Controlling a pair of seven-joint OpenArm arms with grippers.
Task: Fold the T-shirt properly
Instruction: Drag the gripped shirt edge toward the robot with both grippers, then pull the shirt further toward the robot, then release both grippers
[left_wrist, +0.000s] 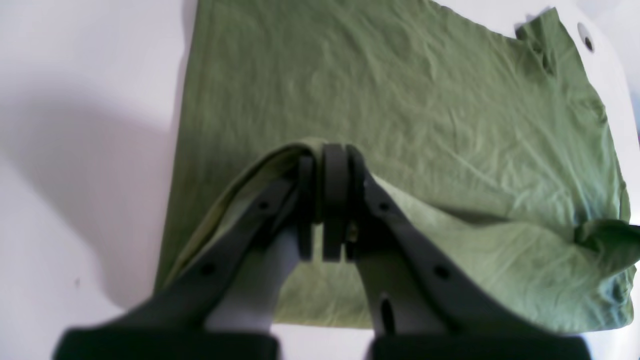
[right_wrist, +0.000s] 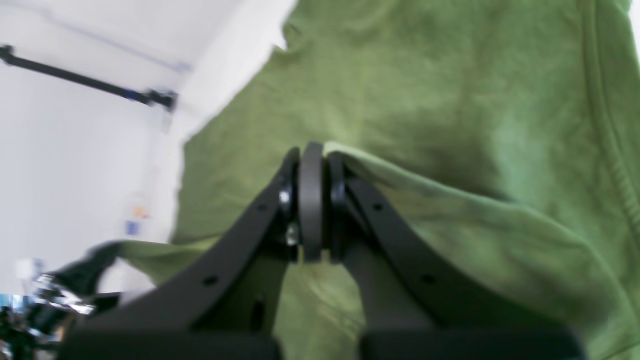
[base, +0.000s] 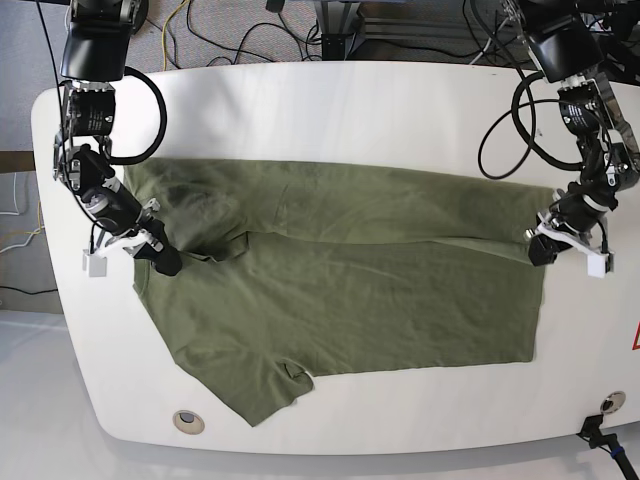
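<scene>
No brand, label or writing can be read. The plain olive-green short-sleeved cotton T-shirt (base: 350, 290) lies spread and wrinkled across the white rounded table (base: 330, 110), its far long edge folded over the body. The left claw (left_wrist: 327, 200) is clamped on a fold at one end; the right claw (right_wrist: 312, 200) pinches the opposite end.

This looks like a robotics lab or test room. A white rounded worktop (base: 330, 110) stands on grey carpet (base: 20, 60), with loose black and yellow cables (base: 215, 35) trailing on the floor just behind the worktop's far edge. Two cabled robot arms are mounted at the worktop's far corners, beside dark equipment bases (base: 400, 15).
</scene>
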